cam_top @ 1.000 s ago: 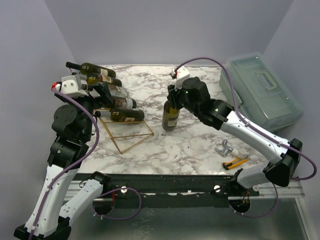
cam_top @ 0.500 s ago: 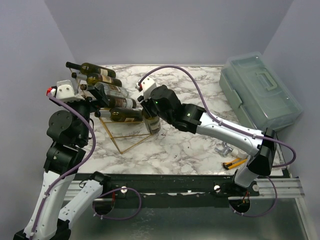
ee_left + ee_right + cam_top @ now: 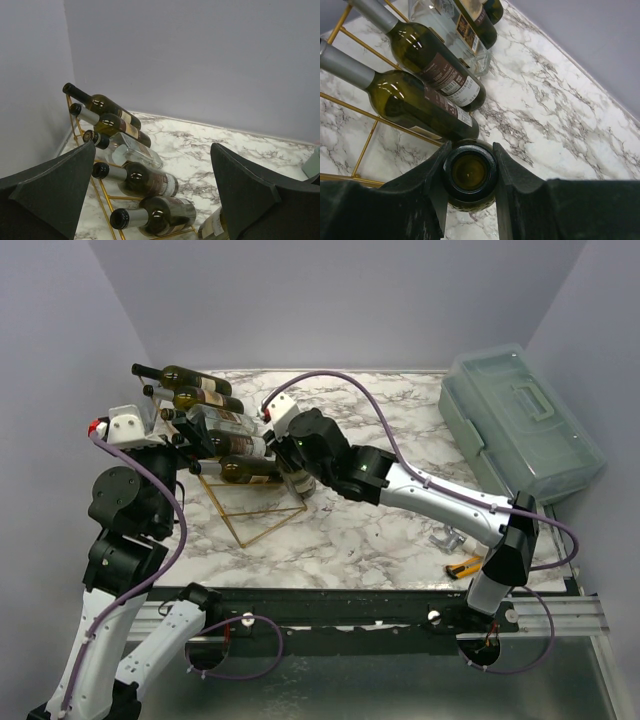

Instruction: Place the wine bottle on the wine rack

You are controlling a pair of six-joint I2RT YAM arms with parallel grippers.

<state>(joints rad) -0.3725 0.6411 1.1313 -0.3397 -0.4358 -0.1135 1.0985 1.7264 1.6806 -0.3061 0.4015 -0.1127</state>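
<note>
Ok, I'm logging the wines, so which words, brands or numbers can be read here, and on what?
Nothing is legible in any view.
Label on the lowest racked bottle: too blurred to read.
Label on the bottle above it: print too small to read.
Label on the wine bottle: too small to read.

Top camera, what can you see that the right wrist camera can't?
Only the top camera shows the left arm, the plastic box and the yellow knife. Only the right wrist camera shows up close the round end of the wine bottle squeezed between its jaws. Both show the gold wine rack, the bottles lying on it and the marble table.
</note>
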